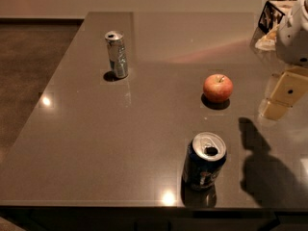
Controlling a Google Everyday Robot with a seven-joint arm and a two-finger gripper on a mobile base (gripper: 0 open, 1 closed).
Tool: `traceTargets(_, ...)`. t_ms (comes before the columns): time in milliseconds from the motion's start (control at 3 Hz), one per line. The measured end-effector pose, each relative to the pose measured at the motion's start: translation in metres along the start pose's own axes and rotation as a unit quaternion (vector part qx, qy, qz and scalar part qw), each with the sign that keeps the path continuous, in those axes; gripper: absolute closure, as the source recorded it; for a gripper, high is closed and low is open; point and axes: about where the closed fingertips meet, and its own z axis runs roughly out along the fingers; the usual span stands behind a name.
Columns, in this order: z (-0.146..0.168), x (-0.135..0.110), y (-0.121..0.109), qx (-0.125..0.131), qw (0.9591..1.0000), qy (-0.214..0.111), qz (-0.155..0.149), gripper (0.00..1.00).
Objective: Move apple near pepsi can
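Note:
The apple [218,87] is small, round and red-orange with a short stem, and sits on the dark grey table [110,143] right of centre. The pepsi can [204,161], dark blue with an open silver top, stands upright near the table's front edge, a short way in front of the apple and slightly left. My gripper [282,94] hangs at the right edge of the view, above the table and to the right of the apple, apart from it. Its shadow falls on the table right of the pepsi can.
A slimmer silver can [117,54] stands upright at the back left of the table. A dark box with packets [270,16] sits at the back right corner. The floor lies beyond the table's left edge.

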Motion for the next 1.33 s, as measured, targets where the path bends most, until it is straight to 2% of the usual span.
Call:
traceTargets(1000, 0.025, 0.001, -0.028, -0.008, 0.9999, -0.001, 0.014, 0.0)
traceTargets(1333, 0.039, -0.002, -0.046, -0.014, 0.9996, -0.01, 0.021, 0.0)
